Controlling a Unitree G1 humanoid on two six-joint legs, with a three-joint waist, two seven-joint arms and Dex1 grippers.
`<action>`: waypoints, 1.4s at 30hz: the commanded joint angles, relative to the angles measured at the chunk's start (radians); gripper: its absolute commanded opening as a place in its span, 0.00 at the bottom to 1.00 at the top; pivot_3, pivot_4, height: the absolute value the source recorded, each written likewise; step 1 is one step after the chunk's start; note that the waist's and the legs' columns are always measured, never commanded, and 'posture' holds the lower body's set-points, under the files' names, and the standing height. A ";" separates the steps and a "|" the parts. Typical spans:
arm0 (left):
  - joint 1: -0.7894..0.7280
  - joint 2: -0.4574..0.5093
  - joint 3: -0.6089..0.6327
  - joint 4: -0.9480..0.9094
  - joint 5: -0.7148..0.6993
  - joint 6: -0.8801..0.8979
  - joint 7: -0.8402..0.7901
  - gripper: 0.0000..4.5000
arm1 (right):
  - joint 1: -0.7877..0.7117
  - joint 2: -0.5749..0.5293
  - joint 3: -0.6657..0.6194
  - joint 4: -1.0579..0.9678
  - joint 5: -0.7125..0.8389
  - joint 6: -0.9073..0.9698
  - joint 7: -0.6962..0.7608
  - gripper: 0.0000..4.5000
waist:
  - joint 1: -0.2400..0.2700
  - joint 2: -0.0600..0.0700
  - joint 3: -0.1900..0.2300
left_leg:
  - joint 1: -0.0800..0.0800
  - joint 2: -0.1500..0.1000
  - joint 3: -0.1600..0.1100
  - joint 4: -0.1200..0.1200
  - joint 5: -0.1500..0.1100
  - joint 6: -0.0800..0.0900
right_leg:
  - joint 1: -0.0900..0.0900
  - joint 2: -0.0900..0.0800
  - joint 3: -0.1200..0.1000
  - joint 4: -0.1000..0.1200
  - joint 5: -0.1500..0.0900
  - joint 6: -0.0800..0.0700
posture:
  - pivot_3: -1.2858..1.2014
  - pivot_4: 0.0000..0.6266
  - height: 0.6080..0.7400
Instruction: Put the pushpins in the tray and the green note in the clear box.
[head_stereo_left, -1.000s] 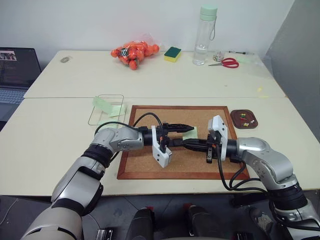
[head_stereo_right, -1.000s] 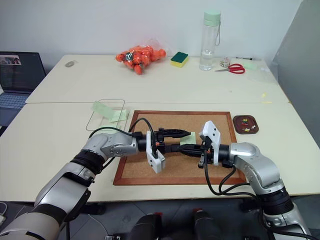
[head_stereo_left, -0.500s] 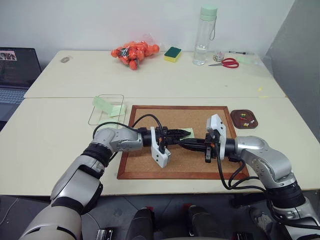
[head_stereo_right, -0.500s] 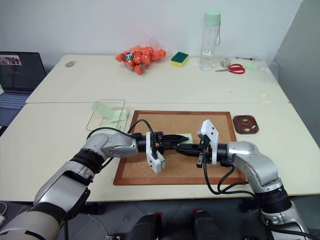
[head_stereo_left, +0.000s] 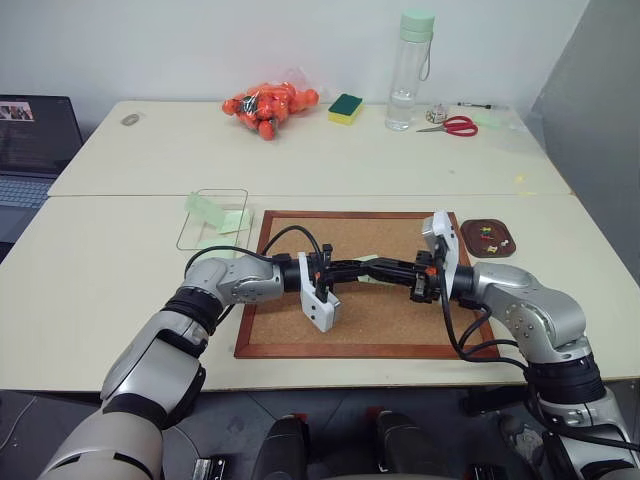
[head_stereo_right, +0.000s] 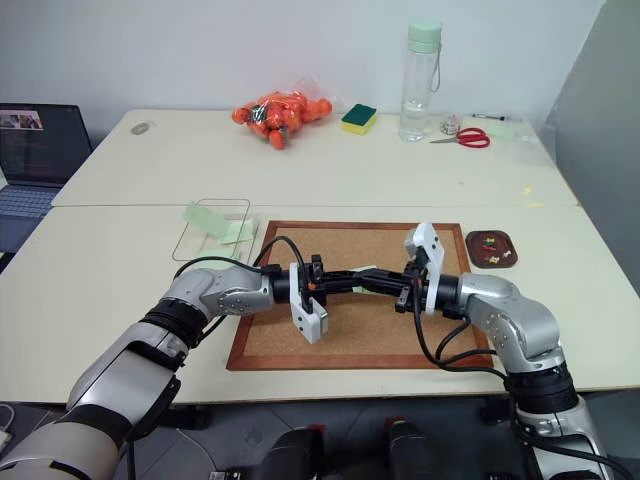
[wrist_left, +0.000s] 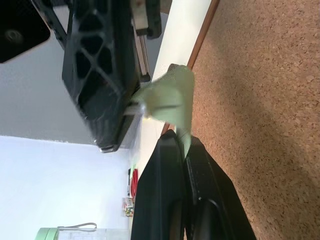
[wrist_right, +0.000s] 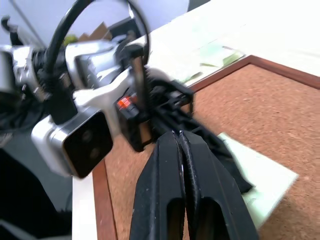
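Over cork board (head_stereo_left: 380, 320): L tool (wrist_left: 182, 145) w/ green note (wrist_left: 167, 97)

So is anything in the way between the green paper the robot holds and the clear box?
Nothing visible. The green note is pinched in the left gripper over the cork board; only bare table lies before the clear box.

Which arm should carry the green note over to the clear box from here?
Left. The left gripper is shut on the green note, and the clear box sits on the robot's left beside the cork board.
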 joint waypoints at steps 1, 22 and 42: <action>-0.017 0.015 -0.008 -0.050 0.012 -0.014 0.014 0.01 | -0.038 0.000 -0.041 0.004 0.029 0.009 -0.010 0.00 | 0.000 0.000 0.000 | 0.000 0.000 0.000 0.000 0.000 0.000 | 0.000 0.000 0.000 0.000 0.000 0.000 | 0.52 0.24 1.00; -0.014 0.031 -0.015 -0.061 0.052 0.000 0.045 0.01 | -0.103 -0.017 -0.080 0.051 0.090 0.088 -0.011 0.00 | 0.000 0.000 0.000 | 0.000 0.000 0.000 0.000 0.000 0.000 | 0.000 0.000 0.000 0.001 0.001 -0.002 | 0.52 0.24 1.00; -0.039 0.052 -0.037 -0.055 0.112 0.050 0.126 0.01 | -0.201 0.060 -0.139 0.201 -0.008 -0.110 -0.146 0.00 | 0.001 0.001 0.000 | 0.000 0.000 -0.001 0.000 0.000 0.000 | 0.000 0.000 -0.001 0.001 0.004 -0.003 | 0.52 0.24 1.00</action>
